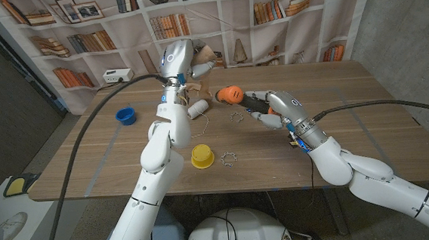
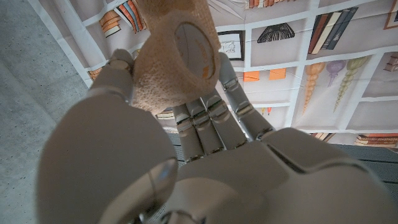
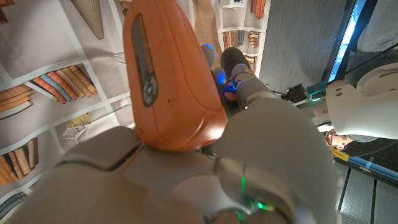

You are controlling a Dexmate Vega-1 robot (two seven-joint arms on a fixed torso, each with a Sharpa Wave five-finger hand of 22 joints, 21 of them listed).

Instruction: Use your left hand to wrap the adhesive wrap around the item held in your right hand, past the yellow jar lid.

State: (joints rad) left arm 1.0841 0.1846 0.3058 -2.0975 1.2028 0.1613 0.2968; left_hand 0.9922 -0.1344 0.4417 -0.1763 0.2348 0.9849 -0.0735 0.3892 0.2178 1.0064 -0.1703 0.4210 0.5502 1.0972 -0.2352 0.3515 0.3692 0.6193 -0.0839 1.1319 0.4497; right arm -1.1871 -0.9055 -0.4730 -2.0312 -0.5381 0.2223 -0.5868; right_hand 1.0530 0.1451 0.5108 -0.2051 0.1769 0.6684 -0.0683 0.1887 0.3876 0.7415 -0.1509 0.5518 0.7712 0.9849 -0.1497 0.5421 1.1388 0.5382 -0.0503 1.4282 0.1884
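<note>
My left hand point(image 1: 194, 70) is raised over the table's far middle and grips a tan roll of adhesive wrap point(image 1: 204, 59). In the left wrist view the roll point(image 2: 177, 56) sits between the thumb and fingers point(image 2: 205, 121), its hollow core facing the camera. My right hand point(image 1: 272, 104) holds an orange-and-black handled item point(image 1: 235, 95) level above the table, orange end pointing toward the left hand. The right wrist view shows the orange body point(image 3: 168, 81) rising out of the right hand point(image 3: 249, 155). The yellow jar lid point(image 1: 202, 156) lies on the near middle of the table.
A blue cup point(image 1: 126, 115) stands at the left. A white roll point(image 1: 197, 110) lies beneath the left hand. Small metal toothed rings point(image 1: 228, 159) lie beside the lid and near the held item point(image 1: 237, 117). A bookshelf backdrop point(image 1: 192, 19) hangs behind the table.
</note>
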